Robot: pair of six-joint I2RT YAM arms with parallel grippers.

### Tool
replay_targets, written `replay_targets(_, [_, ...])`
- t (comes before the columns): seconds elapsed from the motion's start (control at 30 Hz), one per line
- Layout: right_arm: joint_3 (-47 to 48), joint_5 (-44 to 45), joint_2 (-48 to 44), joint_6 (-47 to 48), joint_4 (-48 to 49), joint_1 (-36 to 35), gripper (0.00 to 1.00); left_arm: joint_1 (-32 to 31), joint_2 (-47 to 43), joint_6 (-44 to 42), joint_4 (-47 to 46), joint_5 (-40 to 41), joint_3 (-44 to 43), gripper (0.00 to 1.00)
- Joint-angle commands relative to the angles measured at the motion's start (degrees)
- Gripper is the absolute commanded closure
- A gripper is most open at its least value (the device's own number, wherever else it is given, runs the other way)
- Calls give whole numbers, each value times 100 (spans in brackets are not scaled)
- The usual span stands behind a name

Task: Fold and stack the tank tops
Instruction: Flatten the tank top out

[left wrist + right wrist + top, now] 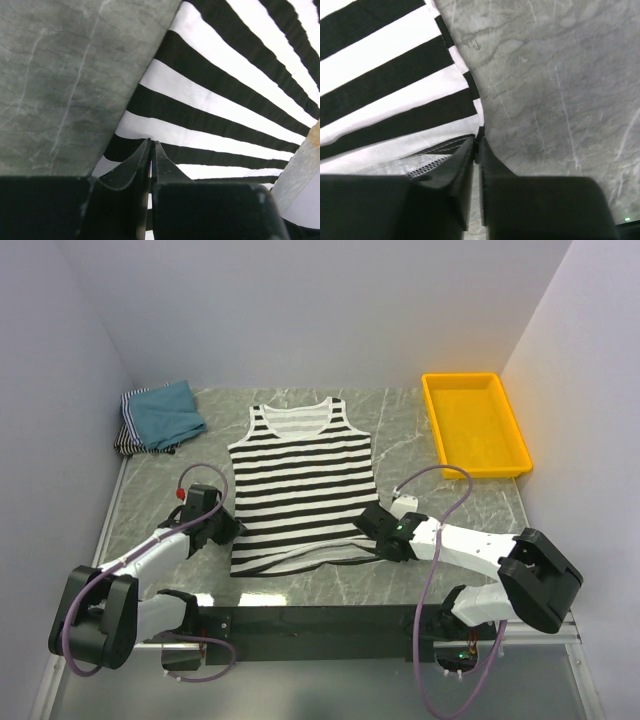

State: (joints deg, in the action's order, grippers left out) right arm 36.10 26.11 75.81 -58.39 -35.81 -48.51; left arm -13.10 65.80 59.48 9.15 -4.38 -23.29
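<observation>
The black-and-white striped tank top (300, 480) lies flat and face up in the middle of the table, neck toward the far wall. My left gripper (232, 527) is shut on its lower left side edge; the left wrist view shows the jaws (151, 142) pinched on the striped cloth (215, 100). My right gripper (368, 530) is at the lower right corner of the hem. In the right wrist view its jaws (476, 142) are closed on the cloth edge (395, 85). A folded teal-blue tank top (165, 412) lies at the far left on a folded finely striped one (128, 437).
A yellow plastic tray (475, 425) stands empty at the far right. White walls close in the back and both sides of the grey marbled table (400, 430). Cables loop above both arms near the front edge.
</observation>
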Motion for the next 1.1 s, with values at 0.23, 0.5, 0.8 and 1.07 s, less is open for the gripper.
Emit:
replay_targets(0.23, [205, 272, -987, -234, -523, -36, 100, -17, 222, 81, -106, 368, -167, 90])
replay_targets(0.5, [179, 17, -1973, -322, -725, 78, 100, -17, 425, 134, -18, 586, -194, 90])
replay_targets(0.8, [-32, -167, -2764, -261, -796, 491, 100, -8, 398, 178, 122, 790, -238, 90])
replay_targets(1.07, [-542, -378, -3125, -428, -673, 711, 72, -8, 398, 116, 105, 738, -264, 89])
